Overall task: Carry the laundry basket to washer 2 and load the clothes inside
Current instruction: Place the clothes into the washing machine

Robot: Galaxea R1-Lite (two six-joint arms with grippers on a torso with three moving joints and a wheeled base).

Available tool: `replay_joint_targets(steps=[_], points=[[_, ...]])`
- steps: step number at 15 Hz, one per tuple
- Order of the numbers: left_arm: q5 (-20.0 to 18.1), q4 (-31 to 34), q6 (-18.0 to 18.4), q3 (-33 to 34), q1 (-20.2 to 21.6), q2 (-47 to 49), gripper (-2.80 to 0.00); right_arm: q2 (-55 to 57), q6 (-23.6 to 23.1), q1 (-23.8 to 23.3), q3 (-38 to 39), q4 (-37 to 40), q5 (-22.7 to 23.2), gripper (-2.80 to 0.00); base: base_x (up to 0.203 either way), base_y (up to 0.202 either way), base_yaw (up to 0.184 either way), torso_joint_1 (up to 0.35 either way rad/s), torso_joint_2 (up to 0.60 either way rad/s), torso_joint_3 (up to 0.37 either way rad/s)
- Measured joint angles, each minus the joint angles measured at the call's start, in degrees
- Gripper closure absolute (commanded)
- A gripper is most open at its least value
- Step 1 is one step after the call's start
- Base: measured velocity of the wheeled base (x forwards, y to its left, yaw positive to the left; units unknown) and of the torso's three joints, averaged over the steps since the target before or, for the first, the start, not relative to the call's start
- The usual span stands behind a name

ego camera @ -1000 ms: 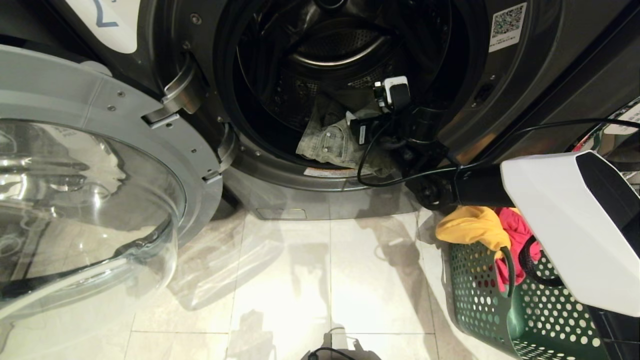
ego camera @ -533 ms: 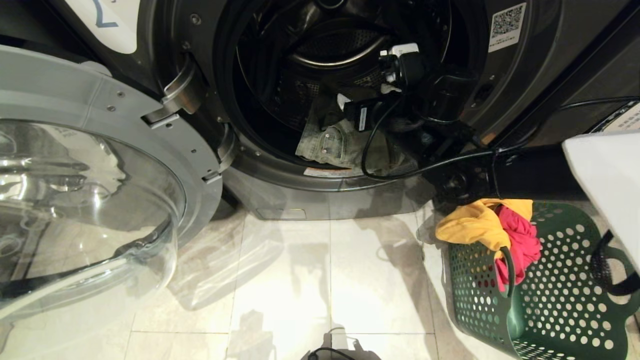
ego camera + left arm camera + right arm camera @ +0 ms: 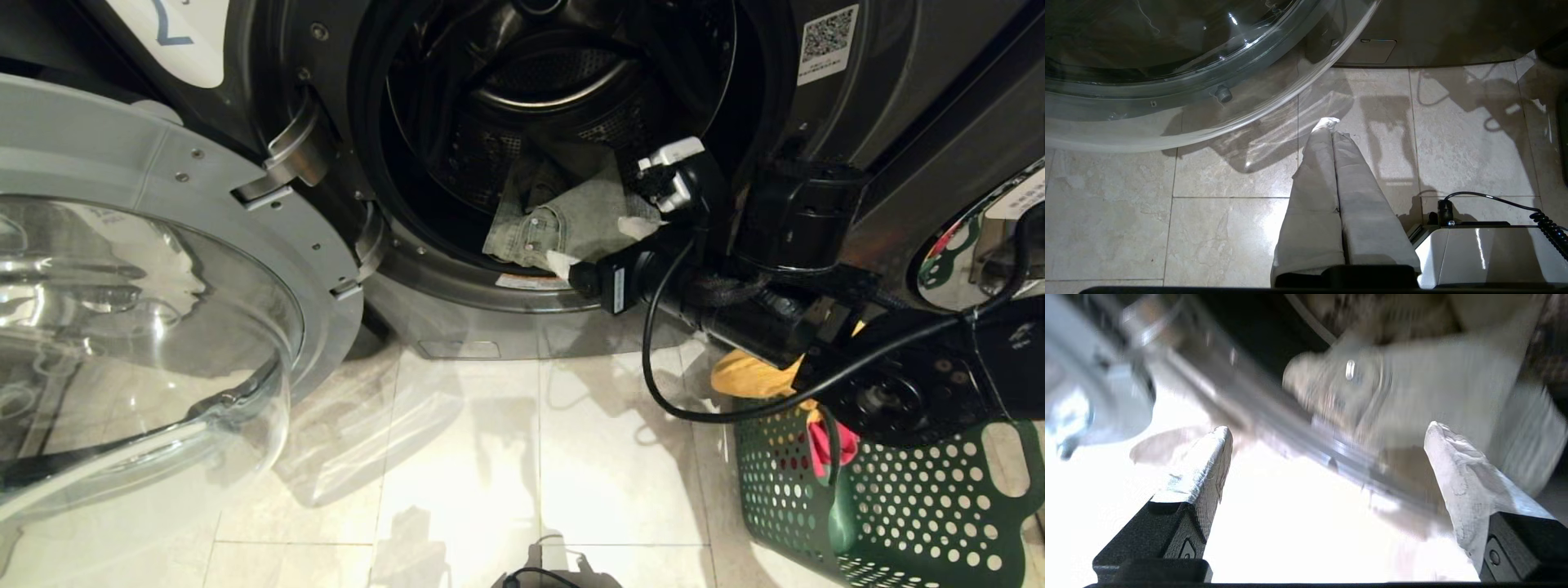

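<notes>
Grey-green trousers [image 3: 571,220] lie crumpled inside open washer 2 [image 3: 824,131].

The trousers [image 3: 563,224] lie in washer 2's [image 3: 816,155] drum; the laundry basket [image 3: 898,506] stands on the floor [image 3: 506,457], near right.

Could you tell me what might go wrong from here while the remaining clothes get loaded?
1. The denim trousers lie close to the drum's front lip and might slide out.
2. The right arm's loose black cable could snag as the open right claw moves on.
3. The yellow cloth draped over the laundry basket rim may drop.
</notes>
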Motion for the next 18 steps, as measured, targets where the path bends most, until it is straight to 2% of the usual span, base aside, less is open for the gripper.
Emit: replay_joint_targets(steps=[4,9,12,14,17,18], points=[[0.00,0.00,0.00,0.00,0.00,0.00,0.00,1.66,0.04,0.10,2.14,-0.27,-0.03,-2.80,0.000,0.000,0.000,0.000,0.00,0.000],[0.00,0.00,0.00,0.00,0.00,0.00,0.00,11.57,-0.50,-0.61,-5.62,-0.02,-0.30,-2.80,0.000,0.000,0.000,0.000,0.00,0.000],[0.00,0.00,-0.02,0.00,0.00,0.00,0.00,15.73,-3.09,-2.75,-9.34,0.58,-0.67,-2.80,0.000,0.000,0.000,0.000,0.00,0.000],[0.00,0.00,0.00,0.00,0.00,0.00,0.00,16.97,-3.69,-3.61,-9.94,2.42,-0.72,-2.80,0.000,0.000,0.000,0.000,0.00,0.000],[0.00,0.00,-0.04,0.00,0.00,0.00,0.00,16.88,-3.55,-4.29,-10.09,9.26,-1.17,-2.80,0.000,0.000,0.000,0.000,0.00,0.000],[0.00,0.00,-0.02,0.00,0.00,0.00,0.00,16.79,-3.48,-4.61,-10.23,11.31,-2.70,-2.80,0.000,0.000,0.000,0.000,0.00,0.000]])
